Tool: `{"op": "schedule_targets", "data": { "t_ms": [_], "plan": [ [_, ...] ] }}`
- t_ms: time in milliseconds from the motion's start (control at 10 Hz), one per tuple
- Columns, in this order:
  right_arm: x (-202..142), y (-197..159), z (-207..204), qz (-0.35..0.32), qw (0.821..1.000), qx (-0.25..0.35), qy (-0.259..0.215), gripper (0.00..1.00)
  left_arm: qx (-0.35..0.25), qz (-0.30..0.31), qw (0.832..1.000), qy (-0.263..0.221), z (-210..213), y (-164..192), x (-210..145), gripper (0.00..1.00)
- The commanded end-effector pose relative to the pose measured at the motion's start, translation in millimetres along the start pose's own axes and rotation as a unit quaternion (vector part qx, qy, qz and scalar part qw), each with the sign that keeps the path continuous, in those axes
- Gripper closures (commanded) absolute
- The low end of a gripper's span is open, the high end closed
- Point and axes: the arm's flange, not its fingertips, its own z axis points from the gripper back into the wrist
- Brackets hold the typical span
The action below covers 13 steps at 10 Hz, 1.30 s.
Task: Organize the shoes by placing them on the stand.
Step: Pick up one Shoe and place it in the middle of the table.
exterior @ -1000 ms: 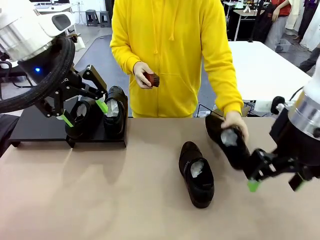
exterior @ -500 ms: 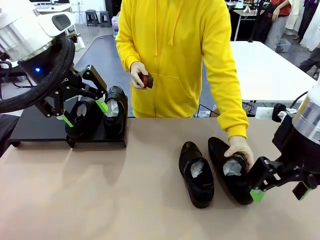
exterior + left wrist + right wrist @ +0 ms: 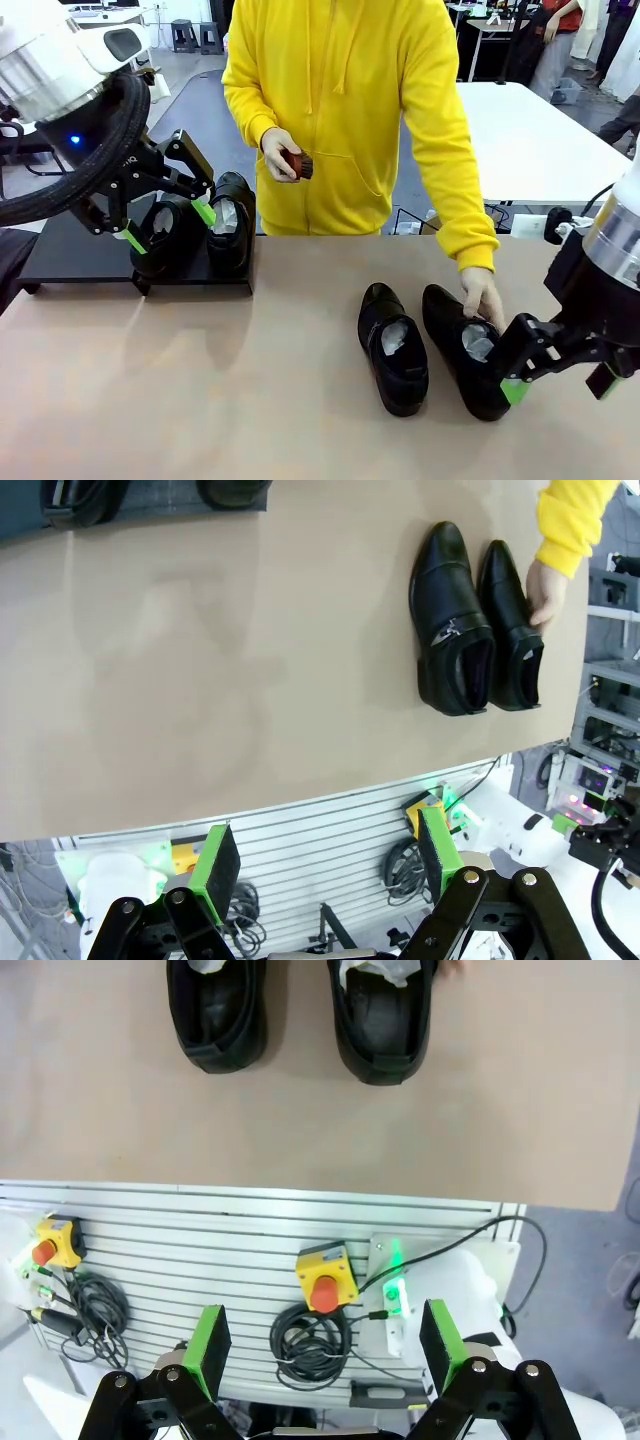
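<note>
- While the person's hand is resting on the right-hand loose shoe, I am judging it best to wait with the right end effector, which is standing wide and empty just beside that shoe's heel.
- Two shoes are sitting on the stand; the other loose shoe is lying alongside on the surface, toe toward the person.
- The left end effector is hovering wide and empty before the stand.
- Once the hand is clear, I am planning to straddle the heel collar squarely and lift level, avoiding the paper stuffing.
</note>
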Motion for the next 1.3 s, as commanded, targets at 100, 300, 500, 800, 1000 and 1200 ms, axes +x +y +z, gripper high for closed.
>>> {"op": "schedule_targets", "data": {
  "t_ms": [100,300,500,800,1000,1200],
  "plan": [
    [14.2,13.2,-2.1,0.01,1.0,0.001,-0.002,0.0,-0.007,0.002,1.0,0.004,1.4,0.0,-0.4,0.08],
    [33.8,24.3,-5.6,0.014,1.0,0.008,-0.022,0.0,-0.007,0.002,1.0,0.004,1.4,0.0,-0.4,0.08],
    [75.8,47.0,-21.3,0.032,0.999,0.003,-0.02,0.0,-0.007,0.002,1.0,0.004,1.4,0.0,-0.4,0.08],
    [142.0,80.3,-65.8,0.012,1.0,-0.004,-0.011,0.0,-0.007,0.002,1.0,0.004,1.4,0.0,-0.4,0.08],
    [165.4,89.3,-86.3,-0.007,1.0,-0.008,-0.007,0.0,-0.007,0.002,1.0,0.004,1.4,0.0,-0.4,0.08],
    [179.6,91.0,-102.5,-0.001,1.0,-0.021,0.003,0.0,-0.007,0.002,1.0,0.004,1.4,0.0,-0.4,0.08]
  ]
}}
